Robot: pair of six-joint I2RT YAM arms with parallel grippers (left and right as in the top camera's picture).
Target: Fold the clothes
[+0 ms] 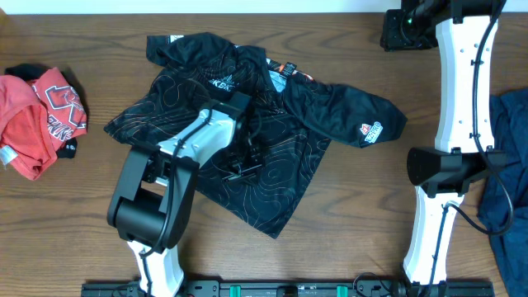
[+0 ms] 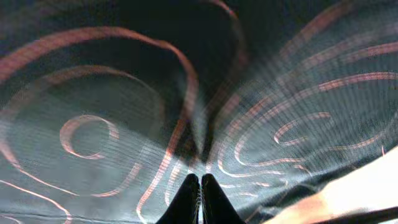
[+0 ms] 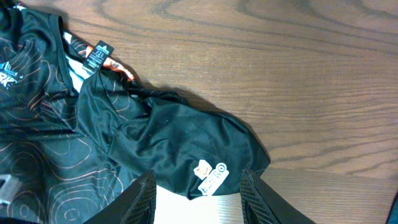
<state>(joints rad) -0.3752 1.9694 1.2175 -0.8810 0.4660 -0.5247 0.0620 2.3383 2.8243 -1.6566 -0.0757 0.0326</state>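
Observation:
The black jersey [image 1: 272,177] with thin orange contour lines lies spread and rumpled on the wooden table, one sleeve with a white and red logo [image 1: 371,130] reaching right. My left gripper [image 1: 246,162] is down on the middle of the jersey. In the left wrist view its fingers [image 2: 200,183] are pressed together at a pinched ridge of the fabric [image 2: 124,106]. My right gripper [image 3: 198,177] is open and empty, hovering over the bare wood beyond the logo sleeve [image 3: 186,143].
A red garment [image 1: 37,115] lies bunched at the table's left edge. A dark blue garment [image 1: 507,165] lies at the right edge beside the right arm. Bare wood [image 3: 280,74] shows beyond the sleeve.

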